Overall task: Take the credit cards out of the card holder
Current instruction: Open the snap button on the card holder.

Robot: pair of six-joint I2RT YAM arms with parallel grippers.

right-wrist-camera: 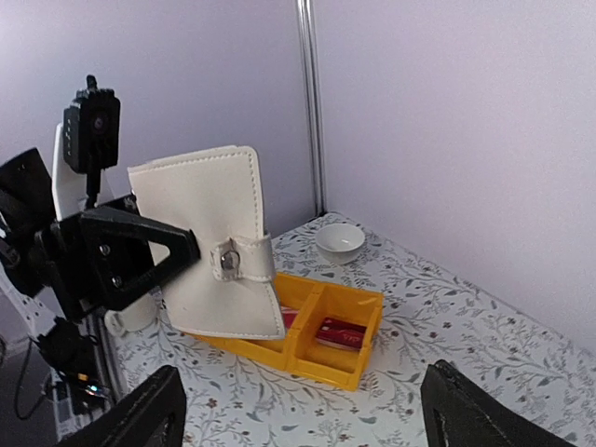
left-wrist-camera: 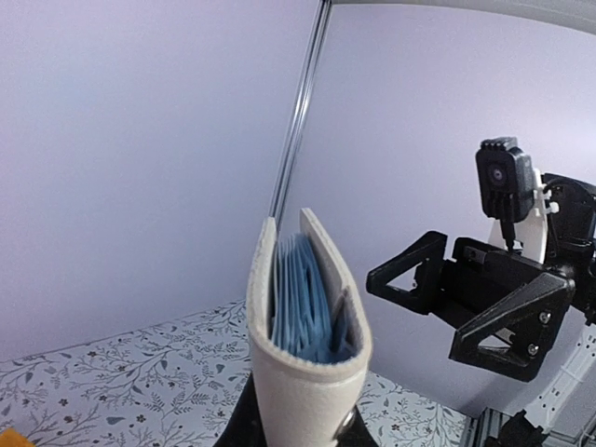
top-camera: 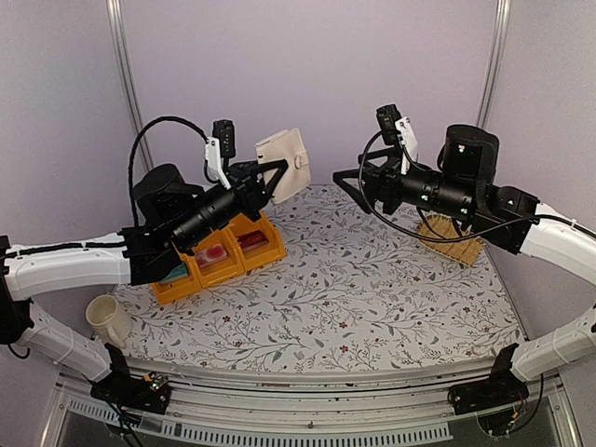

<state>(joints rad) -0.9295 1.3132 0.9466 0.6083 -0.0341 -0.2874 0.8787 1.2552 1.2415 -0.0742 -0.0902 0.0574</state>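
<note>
The card holder (top-camera: 286, 164) is held up in the air, closed, its whitish cover strapped by a snap tab (right-wrist-camera: 228, 259). My left gripper (top-camera: 266, 179) is shut on its lower spine. From above, pale blue leaves (left-wrist-camera: 303, 300) show between the covers, and no card can be made out among them. My right gripper (top-camera: 347, 181) faces the holder from the right, a short gap away, open with nothing between its fingers (right-wrist-camera: 140, 414). One red credit card (right-wrist-camera: 341, 332) lies in a yellow bin, with a pink card (top-camera: 214, 251) and a teal card (top-camera: 175, 274) in neighbouring bins.
Joined yellow bins (top-camera: 270, 250) sit on the floral table at the left, under the holder. A white bowl (right-wrist-camera: 340, 240) stands at the back. A woven straw basket (top-camera: 453, 242) lies at the right. A cream cup (top-camera: 108, 319) stands at the near left edge.
</note>
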